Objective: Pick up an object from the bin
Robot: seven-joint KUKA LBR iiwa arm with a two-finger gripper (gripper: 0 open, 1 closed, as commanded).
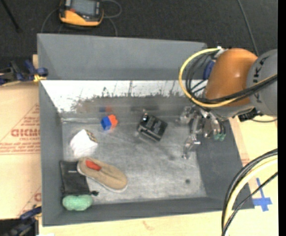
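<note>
Hovers over bare bin (pixel 157 171) floor; gripper (pixel 194 134) opening unreadable, nothing seen held.
Black block (pixel 151 127) close beside, toward bin centre, off grasp line; risk of empty close or floor scrape if lowered here.

We are in a robotics lab: a metal bin (pixel 118 58) sits on printed cardboard (pixel 153 14). The arm (pixel 263 82) above the gripper (pixel 188 152) carries an orange cover (pixel 229 75) and looped cables (pixel 182 75), and far up-left of it lies a corded handheld unit (pixel 81 10).
</note>
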